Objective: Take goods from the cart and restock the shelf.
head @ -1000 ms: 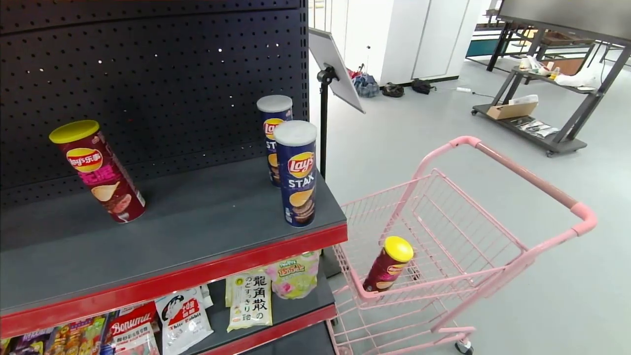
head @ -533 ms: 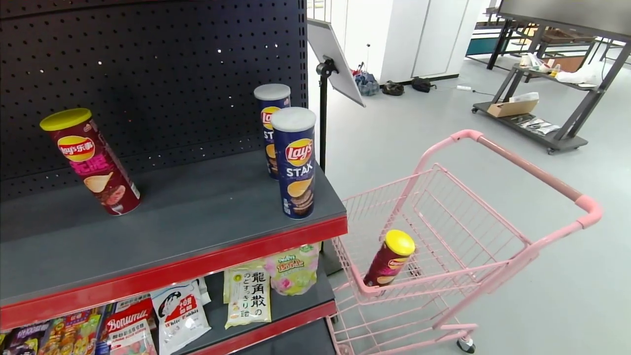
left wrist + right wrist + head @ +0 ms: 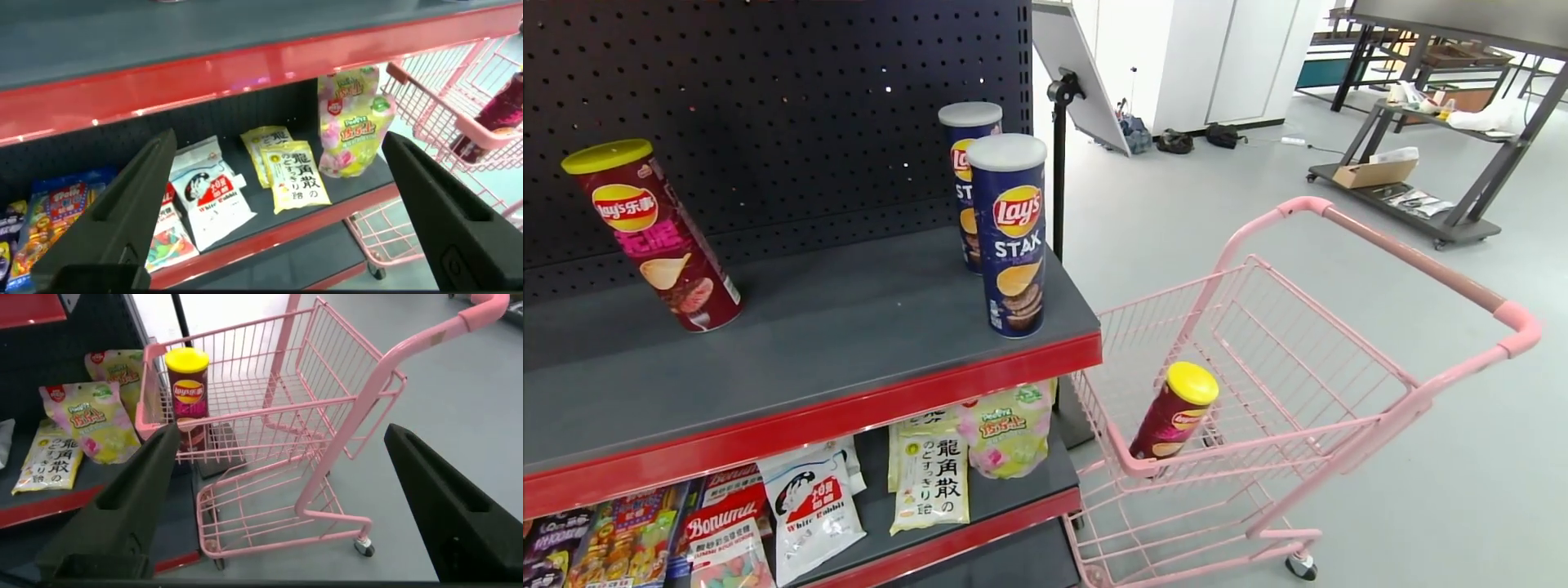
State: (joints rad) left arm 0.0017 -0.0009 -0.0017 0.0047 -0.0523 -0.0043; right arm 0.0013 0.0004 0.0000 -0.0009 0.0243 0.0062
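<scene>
the shelf (image 3: 849, 327), a dark board with a red front edge, takes the left half of the head view. the pink cart (image 3: 1421, 263) stands just beside the shelf's right end, in the lower right of the frame.

the left gripper (image 3: 278, 137) hangs in front of the lower shelf level, its fingers (image 3: 122, 212) spread wide apart, holding nothing and touching nothing. the right gripper (image 3: 282, 429) hangs above the floor by the cart, its fingers (image 3: 458, 506) just as wide apart and empty.

the cart can (image 3: 1176, 412), red, stands on its base in the basket corner nearest the shelf, close to the wire wall, long axis about upright, yellow lid up. on the top board the shelf can (image 3: 654, 237), also red, stands upright at the left of the frame, lid up. two blue cans (image 3: 1013, 237) stand upright at the board's right end, one behind the other, grey lids up. bags (image 3: 931, 482) lie on the level below.
</scene>
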